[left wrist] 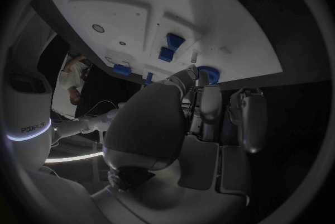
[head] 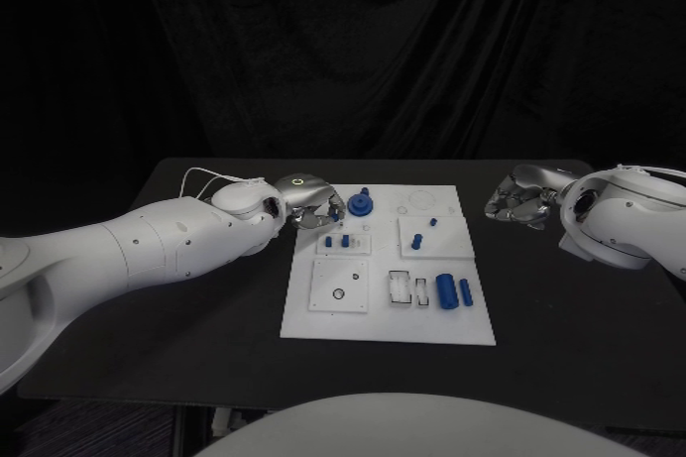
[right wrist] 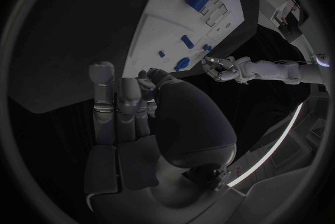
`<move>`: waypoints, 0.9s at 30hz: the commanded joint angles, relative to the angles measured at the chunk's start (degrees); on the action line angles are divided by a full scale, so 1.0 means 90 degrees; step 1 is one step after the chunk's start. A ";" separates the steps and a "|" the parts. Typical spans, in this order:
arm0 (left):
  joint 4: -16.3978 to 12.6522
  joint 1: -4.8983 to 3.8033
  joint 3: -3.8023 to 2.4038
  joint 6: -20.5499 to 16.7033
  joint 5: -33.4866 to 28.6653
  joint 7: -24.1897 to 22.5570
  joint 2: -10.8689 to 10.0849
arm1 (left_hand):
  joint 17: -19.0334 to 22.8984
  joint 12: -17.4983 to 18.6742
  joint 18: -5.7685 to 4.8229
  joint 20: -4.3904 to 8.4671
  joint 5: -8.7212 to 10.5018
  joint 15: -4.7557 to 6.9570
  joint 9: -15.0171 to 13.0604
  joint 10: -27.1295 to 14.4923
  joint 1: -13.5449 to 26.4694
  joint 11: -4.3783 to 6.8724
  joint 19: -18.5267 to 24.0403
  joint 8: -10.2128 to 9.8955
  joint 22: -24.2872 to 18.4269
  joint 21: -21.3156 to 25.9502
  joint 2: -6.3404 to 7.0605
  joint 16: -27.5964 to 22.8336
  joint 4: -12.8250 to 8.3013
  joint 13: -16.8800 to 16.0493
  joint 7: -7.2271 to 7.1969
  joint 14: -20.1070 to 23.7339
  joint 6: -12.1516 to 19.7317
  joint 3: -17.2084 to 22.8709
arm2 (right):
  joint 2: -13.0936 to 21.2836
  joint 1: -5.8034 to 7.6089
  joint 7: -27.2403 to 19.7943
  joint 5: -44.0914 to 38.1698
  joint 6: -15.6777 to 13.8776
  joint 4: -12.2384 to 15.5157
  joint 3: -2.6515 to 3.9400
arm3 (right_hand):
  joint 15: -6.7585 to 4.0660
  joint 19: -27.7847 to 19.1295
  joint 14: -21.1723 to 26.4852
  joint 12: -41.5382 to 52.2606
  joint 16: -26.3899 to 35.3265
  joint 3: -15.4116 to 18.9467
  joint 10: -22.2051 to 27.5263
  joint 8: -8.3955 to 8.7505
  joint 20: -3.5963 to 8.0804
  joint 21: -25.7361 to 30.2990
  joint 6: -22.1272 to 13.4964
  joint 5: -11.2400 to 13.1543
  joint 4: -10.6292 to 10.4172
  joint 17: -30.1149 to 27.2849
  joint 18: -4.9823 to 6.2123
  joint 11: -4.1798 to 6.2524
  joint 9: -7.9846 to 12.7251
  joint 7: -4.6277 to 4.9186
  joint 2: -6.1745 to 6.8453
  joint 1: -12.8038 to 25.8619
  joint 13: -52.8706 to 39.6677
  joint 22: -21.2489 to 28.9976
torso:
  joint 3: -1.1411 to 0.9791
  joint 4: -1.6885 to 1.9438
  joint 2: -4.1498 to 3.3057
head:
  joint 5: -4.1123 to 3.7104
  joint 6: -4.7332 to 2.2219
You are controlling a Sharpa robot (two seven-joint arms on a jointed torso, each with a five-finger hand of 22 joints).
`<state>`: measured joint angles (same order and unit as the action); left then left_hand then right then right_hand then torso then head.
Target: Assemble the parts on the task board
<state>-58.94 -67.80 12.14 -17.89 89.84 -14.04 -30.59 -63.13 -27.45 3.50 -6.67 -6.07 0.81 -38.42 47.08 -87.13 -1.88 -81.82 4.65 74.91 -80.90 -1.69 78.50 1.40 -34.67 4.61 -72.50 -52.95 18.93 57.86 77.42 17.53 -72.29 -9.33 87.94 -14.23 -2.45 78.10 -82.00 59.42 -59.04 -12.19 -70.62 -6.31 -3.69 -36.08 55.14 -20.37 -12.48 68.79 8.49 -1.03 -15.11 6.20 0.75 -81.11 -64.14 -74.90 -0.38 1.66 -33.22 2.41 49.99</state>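
Several blue parts (head: 446, 290) dot the white task board (head: 389, 323); the left hand holds a small one, the right hand's grip unclear.

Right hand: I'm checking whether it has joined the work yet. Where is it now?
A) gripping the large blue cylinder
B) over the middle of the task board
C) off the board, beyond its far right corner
C: the right hand hangs over bare black table, clear of the task board.

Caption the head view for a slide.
Left silver hand holds a small blue peg near the blue round part at the white task board's far edge; right silver hand hovers aside.
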 commanded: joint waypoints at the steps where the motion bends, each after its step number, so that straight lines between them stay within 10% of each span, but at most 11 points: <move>1: 0.0059 0.0034 -0.0005 0.0128 -0.0009 0.0054 0.0060 | -0.0003 0.0036 -0.0107 0.0006 0.0023 -0.0036 0.0007 0.0022 0.0055 -0.0021 0.0005 -0.0051 0.1306 0.0002 -0.0024 -0.0022 0.0000 0.0018 0.0031 -0.0013 0.0004 -0.0027 | 0.0009 -0.0019 0.0103 -0.0020 0.0069 -0.0001 0.0003 | -0.0006 -0.0031 0.0041 -0.0043 0.0013 -0.0028 0.0032 0.0038 -0.0002 0.0038 -0.0030 -0.0030 -0.0003 -0.0006 -0.0049 -0.0001 0.0007 0.0011 0.0044 -0.0010 0.0006 -0.0487 | 0.0005 -0.0006 0.0004 | 0.0015 0.0001; 27: 0.0276 0.0128 -0.0006 0.0154 -0.0009 0.0074 0.0282 | 0.0059 0.0105 -0.0100 0.0006 0.0023 -0.0051 0.0045 0.0027 0.0074 -0.0035 0.0027 -0.0099 0.1297 0.0026 -0.0028 -0.0050 0.0003 0.0081 0.0021 0.0011 0.0067 -0.0024 | -0.0050 -0.0031 0.0133 -0.0020 0.0167 -0.0050 0.0003 | -0.0006 -0.0046 0.0059 -0.0071 0.0056 -0.0048 0.0049 0.0040 -0.0002 0.0084 -0.0028 -0.0026 0.0004 -0.0033 -0.0044 -0.0001 0.0008 0.0011 0.0040 -0.0022 0.0025 -0.0478 | -0.0003 -0.0035 0.0007 | 0.0037 0.0001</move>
<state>-56.44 -66.74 12.13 -16.91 89.85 -13.28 -28.22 -62.65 -26.78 3.50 -6.67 -6.05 0.81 -38.08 46.99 -86.90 -1.99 -81.82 3.96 74.91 -80.90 -1.91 78.25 1.41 -33.99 4.81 -72.49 -52.71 18.92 57.43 77.28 17.73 -72.29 -8.56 87.52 -14.23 -2.45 78.10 -82.00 59.07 -58.71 -12.19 -70.62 -6.31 -3.69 -35.49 55.14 -20.37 -12.48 68.53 8.49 -1.03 -15.11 6.20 0.75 -81.11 -63.99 -74.94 -0.42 1.37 -33.17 2.70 49.99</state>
